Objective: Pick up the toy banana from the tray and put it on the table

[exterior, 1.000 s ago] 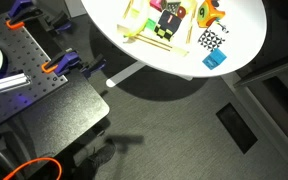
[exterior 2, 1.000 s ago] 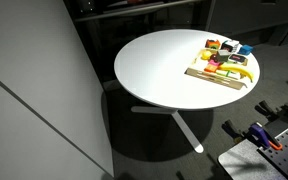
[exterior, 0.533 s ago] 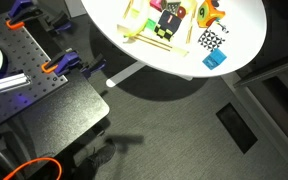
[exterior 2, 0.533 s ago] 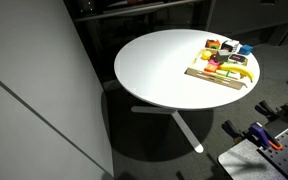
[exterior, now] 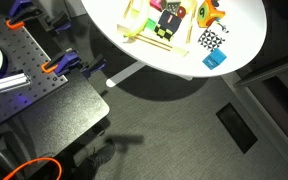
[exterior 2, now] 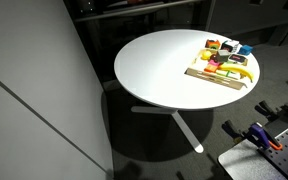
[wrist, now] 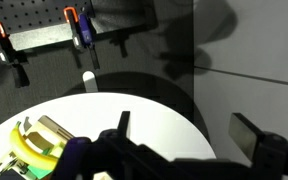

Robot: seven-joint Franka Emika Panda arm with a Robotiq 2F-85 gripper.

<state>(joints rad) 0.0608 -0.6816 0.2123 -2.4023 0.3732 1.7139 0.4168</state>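
The toy banana [exterior: 130, 36] lies at the near edge of the pale wood tray [exterior: 174, 43] on the round white table [exterior: 114, 20]. Both exterior views show it; in an exterior view the banana [exterior 2: 240, 73] lies along the tray's [exterior 2: 216, 80] front rim. In the wrist view the banana [wrist: 28, 150] and a tray corner [wrist: 52, 129] sit at the lower left. My gripper [wrist: 187, 135] is open and empty, hovering above the table's edge [wrist: 144, 115], well to the right of the banana. The gripper is out of both exterior views.
Several other toys sit in the tray. An orange-and-yellow toy [exterior: 206, 12], a checkered card [exterior: 211, 40] and a blue block [exterior: 215, 60] lie beside it. A black perforated workbench [exterior: 24, 55] with orange clamps [exterior: 55, 68] stands next to the table. The floor is dark.
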